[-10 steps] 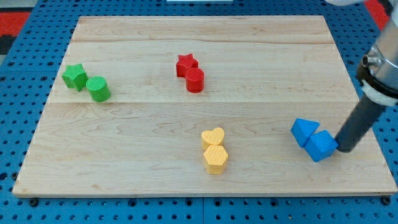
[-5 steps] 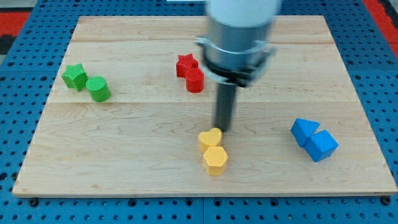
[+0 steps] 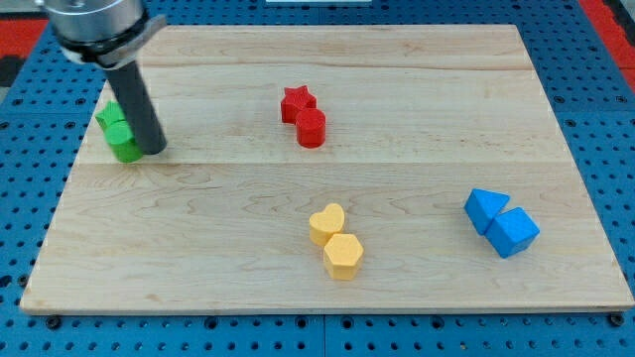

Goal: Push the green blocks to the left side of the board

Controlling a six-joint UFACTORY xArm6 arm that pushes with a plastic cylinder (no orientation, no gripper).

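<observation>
Two green blocks sit at the board's left side. The green star [image 3: 109, 117] is partly hidden behind my rod. The green cylinder [image 3: 123, 145] lies just below it, touching it. My tip [image 3: 154, 151] rests on the board at the cylinder's right side, touching it. The rod rises up and to the left from there, across the star.
A red star [image 3: 297, 100] and a red cylinder [image 3: 311, 128] touch near the top centre. A yellow heart [image 3: 326, 223] and a yellow hexagon [image 3: 343, 255] sit at bottom centre. A blue triangle [image 3: 484, 207] and a blue cube [image 3: 515, 233] lie at the right. The wooden board [image 3: 417, 99] lies on a blue pegboard.
My tip swept from the blue blocks at the right, past the yellow heart, to the green blocks at the left. The green cylinder moved left against the star. The yellow heart shifted slightly left.
</observation>
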